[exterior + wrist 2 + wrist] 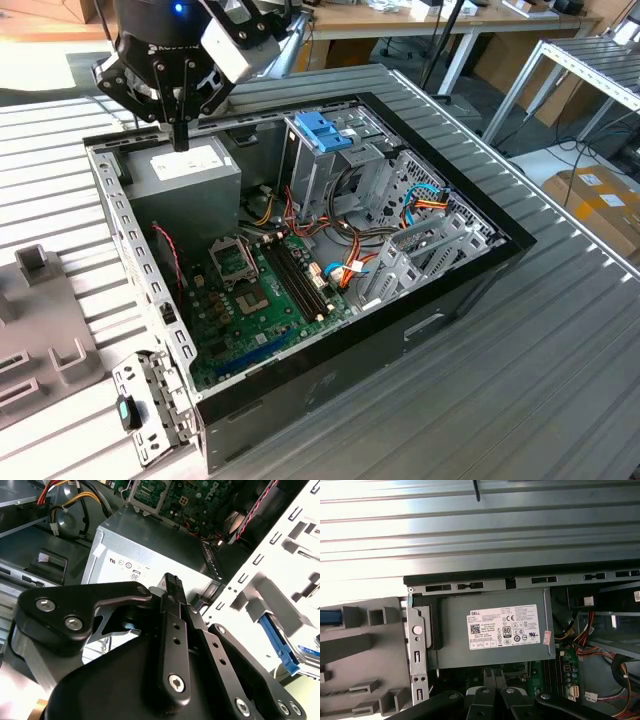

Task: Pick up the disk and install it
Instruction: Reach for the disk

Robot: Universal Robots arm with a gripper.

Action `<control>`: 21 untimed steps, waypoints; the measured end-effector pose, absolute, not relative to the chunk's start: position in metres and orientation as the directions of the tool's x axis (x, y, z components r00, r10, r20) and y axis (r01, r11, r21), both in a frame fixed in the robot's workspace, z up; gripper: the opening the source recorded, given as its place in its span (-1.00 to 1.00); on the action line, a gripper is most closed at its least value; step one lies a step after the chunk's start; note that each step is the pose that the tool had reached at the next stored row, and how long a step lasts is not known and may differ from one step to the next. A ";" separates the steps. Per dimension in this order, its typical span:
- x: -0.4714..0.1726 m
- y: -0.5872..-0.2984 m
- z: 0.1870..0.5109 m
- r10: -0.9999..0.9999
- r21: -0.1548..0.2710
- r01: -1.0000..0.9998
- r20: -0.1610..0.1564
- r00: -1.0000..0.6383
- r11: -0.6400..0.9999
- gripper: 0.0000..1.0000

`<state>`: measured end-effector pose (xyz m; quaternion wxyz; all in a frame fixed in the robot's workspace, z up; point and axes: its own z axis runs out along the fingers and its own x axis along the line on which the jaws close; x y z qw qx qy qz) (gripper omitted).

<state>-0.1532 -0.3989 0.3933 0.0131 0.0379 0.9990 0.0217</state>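
Note:
My gripper [180, 138] hangs shut with nothing in it, just above the grey power supply box [190, 172] in the back corner of the open computer case [330, 360]. Both wrist views show the two fingers pressed together over that box [495, 630], with the gripper [172, 581] pointing at its white sticker. Of the disk I see a blue strip [330, 617] at the picture's edge in the first wrist view, on the grey fixture [365, 645] outside the case. A blue rail [276, 641] also appears in the second wrist view.
Inside the case a tall metal cage with a blue plastic top [325, 130] stands beside the motherboard [255, 290] and bundles of coloured cables [345, 265]. The case lies on a ribbed metal table [500, 400]. A loose metal bracket [150, 405] lies by the case's near corner.

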 end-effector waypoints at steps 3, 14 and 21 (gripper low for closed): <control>-0.155 -0.399 0.393 0.076 0.044 0.075 -0.024 -0.997 0.996 -0.79; -0.162 -0.399 0.393 0.076 0.044 0.075 -0.024 -0.997 0.996 -0.79; -0.168 -0.399 0.393 0.076 0.044 0.075 -0.024 -0.997 0.996 -0.79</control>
